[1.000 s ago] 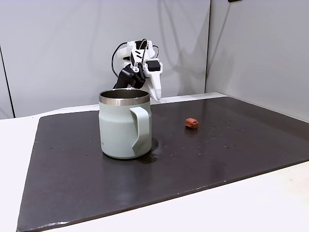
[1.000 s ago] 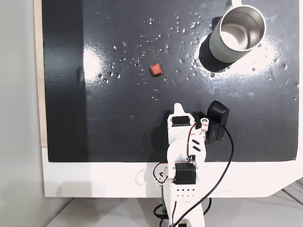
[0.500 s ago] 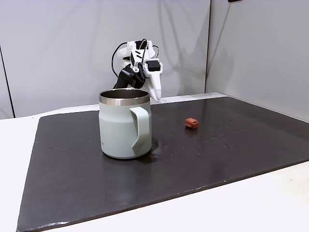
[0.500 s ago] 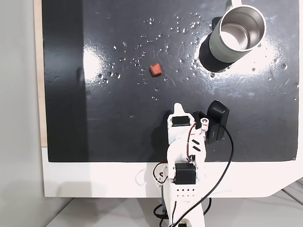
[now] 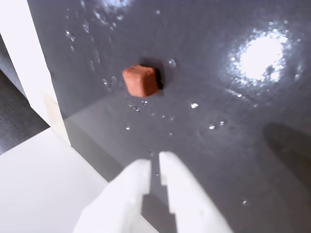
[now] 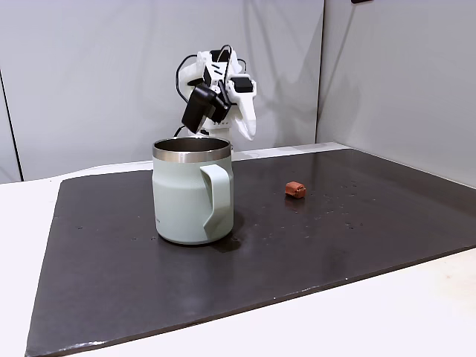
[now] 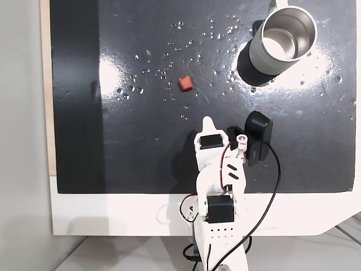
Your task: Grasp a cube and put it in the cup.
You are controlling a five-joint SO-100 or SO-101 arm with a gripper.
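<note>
In the wrist view the gripper [image 5: 154, 167] is seen with fingers nearly together, nothing held. Beyond it, the cube [image 5: 140, 80] lies on the dark mat [image 5: 233, 121], well apart from the cup [image 7: 282, 41]. Unless the fingers are spread before descent, the small cube is likely to be knocked away.

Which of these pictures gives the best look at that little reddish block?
The wrist view: the cube appears large there, rounded edges clear, lying on the dark mat ahead of the end effector. In both fixed views it is only a tiny speck, apart from the cup.
</note>
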